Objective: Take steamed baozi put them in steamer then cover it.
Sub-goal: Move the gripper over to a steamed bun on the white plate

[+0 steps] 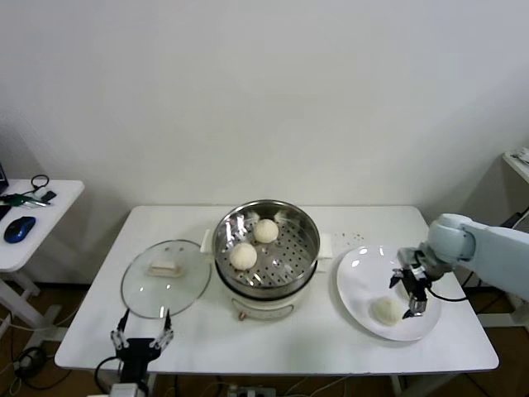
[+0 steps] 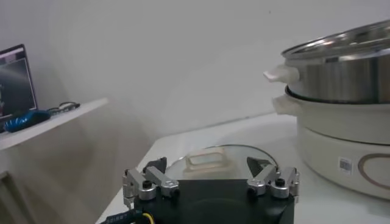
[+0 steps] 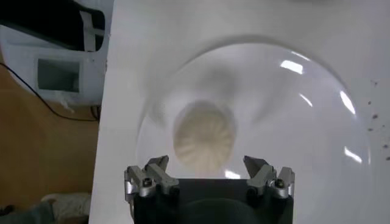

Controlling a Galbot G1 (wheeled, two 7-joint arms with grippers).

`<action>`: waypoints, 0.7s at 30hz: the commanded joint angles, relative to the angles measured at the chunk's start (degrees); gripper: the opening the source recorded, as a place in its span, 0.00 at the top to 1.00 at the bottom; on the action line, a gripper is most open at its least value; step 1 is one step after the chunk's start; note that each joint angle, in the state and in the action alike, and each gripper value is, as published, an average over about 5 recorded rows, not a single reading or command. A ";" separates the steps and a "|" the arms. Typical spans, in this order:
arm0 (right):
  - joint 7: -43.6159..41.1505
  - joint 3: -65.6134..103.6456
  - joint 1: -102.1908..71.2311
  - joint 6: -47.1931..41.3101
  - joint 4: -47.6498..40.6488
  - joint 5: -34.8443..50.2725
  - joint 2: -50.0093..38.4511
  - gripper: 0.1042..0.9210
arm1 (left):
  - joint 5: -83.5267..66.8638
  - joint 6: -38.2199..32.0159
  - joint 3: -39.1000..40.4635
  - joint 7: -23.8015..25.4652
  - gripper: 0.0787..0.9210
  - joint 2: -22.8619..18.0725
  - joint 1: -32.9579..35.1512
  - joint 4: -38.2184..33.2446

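The steamer (image 1: 266, 248) stands open at the table's middle with two baozi on its perforated tray, one farther back (image 1: 265, 231) and one nearer (image 1: 243, 255). A third baozi (image 1: 385, 309) lies on the white plate (image 1: 359, 277) to the right. A fourth is there too, partly hidden behind my right gripper. My right gripper (image 1: 403, 296) is open just above the plate, beside that baozi (image 3: 204, 137), its jaws (image 3: 207, 167) spread wider than the bun. The glass cover (image 1: 165, 277) lies flat on the table left of the steamer. My left gripper (image 1: 142, 339) is open and empty at the front edge, facing the cover (image 2: 213, 159).
A side table (image 1: 58, 198) at far left holds a blue mouse (image 1: 20, 228) and cables. The steamer's steel wall and cream base (image 2: 341, 115) rise close beside the cover. The plate (image 3: 292, 122) reaches near the table's front right edge.
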 commanded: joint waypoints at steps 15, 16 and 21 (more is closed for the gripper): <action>-0.73 5.44 -7.17 0.65 -4.19 -3.67 4.82 0.12 | 0.13 -0.23 -0.07 0.05 0.12 0.04 -0.12 0.66; -0.82 5.33 -7.18 0.65 -4.15 -3.69 4.83 0.13 | 0.12 -0.23 -0.09 0.05 0.12 0.04 -0.15 0.73; -1.07 5.00 -7.07 0.71 -4.09 -3.65 4.71 0.18 | -0.01 -0.23 -0.14 -0.03 0.12 0.03 -0.37 1.12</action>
